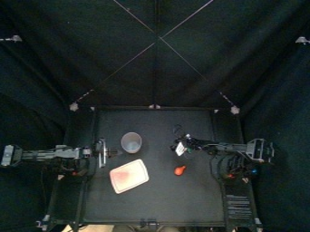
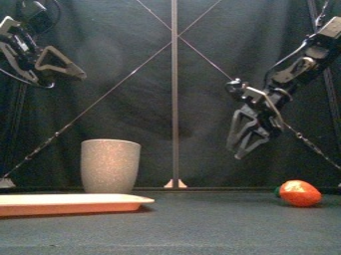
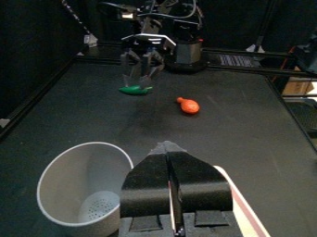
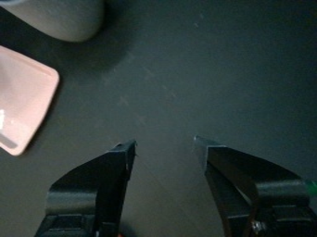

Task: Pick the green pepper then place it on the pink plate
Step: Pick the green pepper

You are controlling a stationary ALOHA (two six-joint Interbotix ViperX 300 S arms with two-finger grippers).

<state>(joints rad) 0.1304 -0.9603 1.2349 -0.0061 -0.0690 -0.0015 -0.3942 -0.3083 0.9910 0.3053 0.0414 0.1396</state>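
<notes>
The green pepper (image 3: pixel 133 89) lies on the black table at the far side from my left wrist camera. It barely shows in the top view and the front view. My right gripper (image 3: pixel 145 63) hangs just above it, open and holding nothing; the front view shows that gripper (image 2: pixel 246 137) well off the table. The pink plate (image 1: pixel 129 176) lies flat at the front left, bare. My left gripper (image 3: pixel 173 180) is shut and holds nothing, hovering at the left between the plate and the grey cup (image 1: pixel 130 141).
An orange-red toy (image 1: pixel 179 169) lies right of the plate, near the front (image 2: pixel 300 192). The tall grey speckled cup (image 2: pixel 111 164) stands upright behind the plate. In the right wrist view the plate (image 4: pixel 25 102) and cup (image 4: pixel 62 18) lie beyond the open jaws.
</notes>
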